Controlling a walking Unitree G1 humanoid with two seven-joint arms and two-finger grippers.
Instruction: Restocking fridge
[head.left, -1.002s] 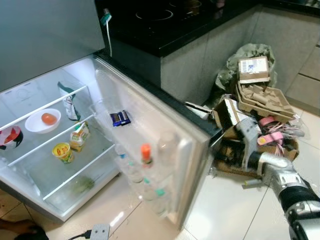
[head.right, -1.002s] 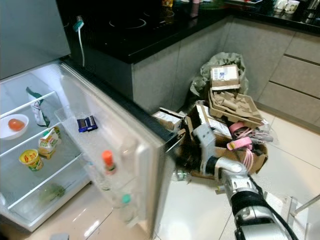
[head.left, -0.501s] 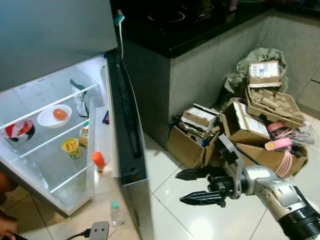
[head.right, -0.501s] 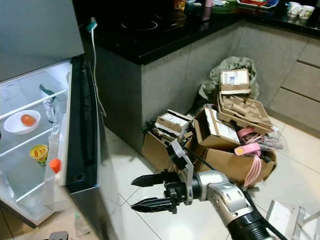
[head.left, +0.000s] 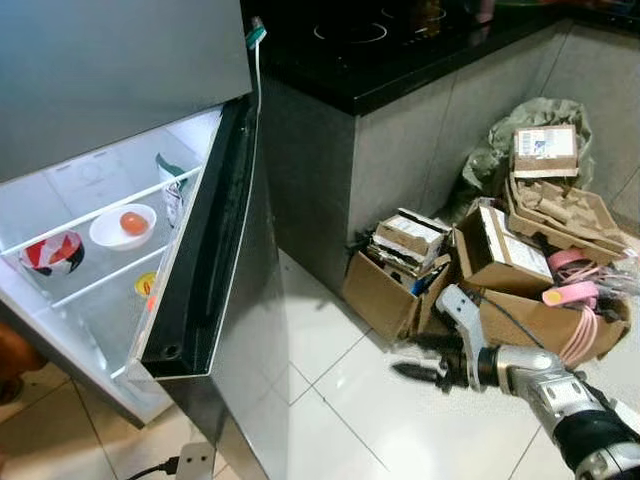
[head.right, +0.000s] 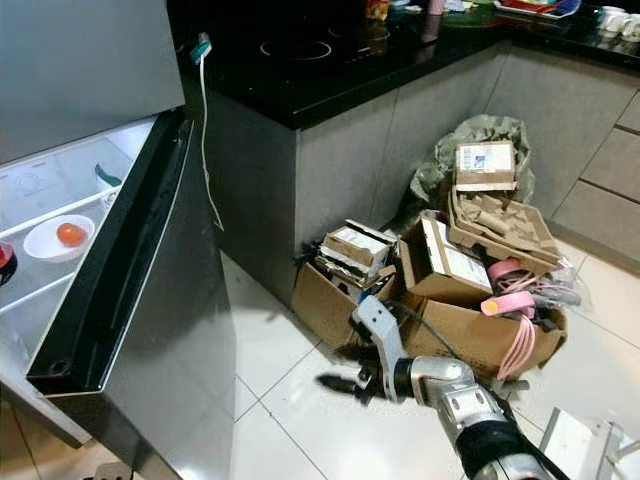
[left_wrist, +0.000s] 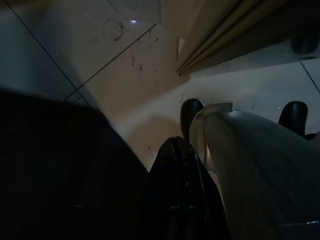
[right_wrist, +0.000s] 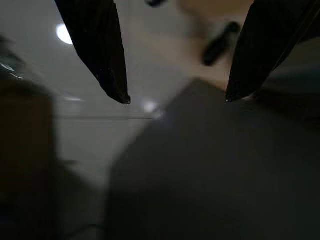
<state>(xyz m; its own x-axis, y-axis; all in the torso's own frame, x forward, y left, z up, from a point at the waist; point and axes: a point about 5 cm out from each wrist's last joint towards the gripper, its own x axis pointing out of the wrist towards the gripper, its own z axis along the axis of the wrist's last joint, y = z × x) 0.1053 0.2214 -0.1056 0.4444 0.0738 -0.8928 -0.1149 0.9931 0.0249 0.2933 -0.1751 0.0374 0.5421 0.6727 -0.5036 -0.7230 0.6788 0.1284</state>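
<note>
Grey steel fridge door (head.right: 150, 330) stands at the lower left of the frame, swung most of the way toward the fridge (head.left: 70, 240) but not yet shut, its dark gasket edge facing up. Through the gap, the lit shelves at the left hold a white bowl (head.left: 122, 226) with an orange fruit and a red-patterned bowl (head.left: 52, 252).

At the lower right of the frame, the right gripper (head.left: 415, 371) hangs low over the white floor tiles (head.left: 330, 400), well apart from the door. Its 2 black fingers (right_wrist: 100, 55) are spread wide in the right wrist view and hold nothing. The left gripper (left_wrist: 180, 200) hangs idle in shadow, and I cannot tell how its fingers stand.

Risks, as I judge them: with nothing touching the door, it may stop ajar and let cold air out. A reach or step to the right could knock the cardboard boxes (head.left: 480, 270) piled just beside the arm.
</note>
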